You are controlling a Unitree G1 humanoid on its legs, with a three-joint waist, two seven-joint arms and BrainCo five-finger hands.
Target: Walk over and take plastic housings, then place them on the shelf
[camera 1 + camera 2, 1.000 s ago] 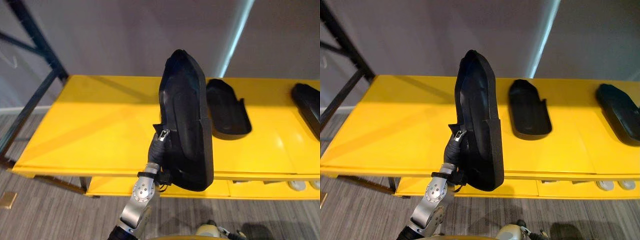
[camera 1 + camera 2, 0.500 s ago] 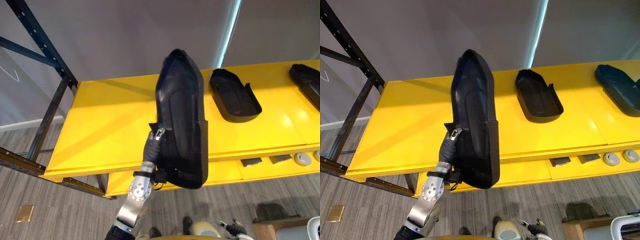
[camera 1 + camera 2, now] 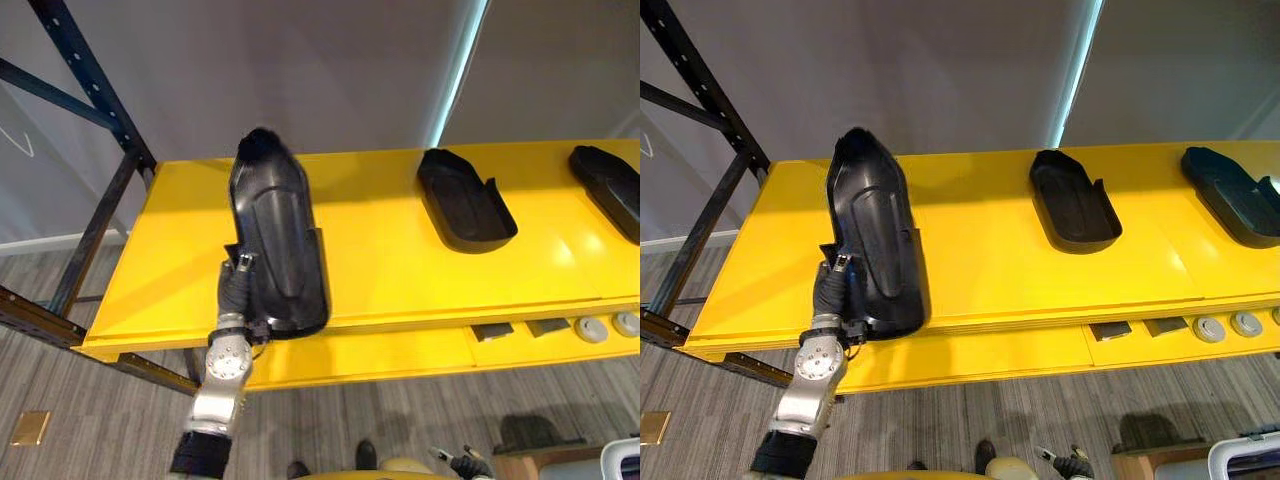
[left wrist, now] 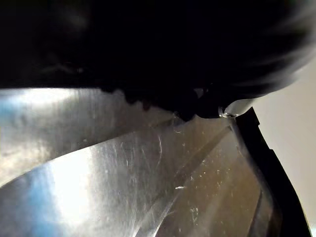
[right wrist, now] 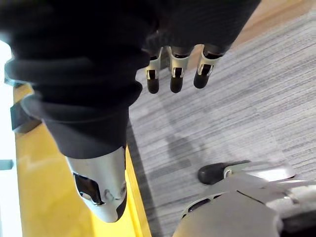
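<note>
A long black plastic housing (image 3: 272,240) lies tilted over the left part of the yellow shelf (image 3: 400,270), its near end past the front edge. My left hand (image 3: 236,290) grips that near end from the left side, the thumb on its rim and the fingers behind it. In the left wrist view the housing's glossy inner wall (image 4: 123,173) is seen from very close. My right hand (image 5: 177,79) hangs low over the grey floor with relaxed fingers and holds nothing.
Two more black housings lie on the shelf, one at the middle right (image 3: 465,200) and one at the right end (image 3: 610,185). Small parts (image 3: 590,328) sit on the lower shelf. A dark rack upright (image 3: 90,90) stands at the left.
The housing has come down from upright in the air and moved left, now low over the shelf's left part. The camera has also shifted a little.
</note>
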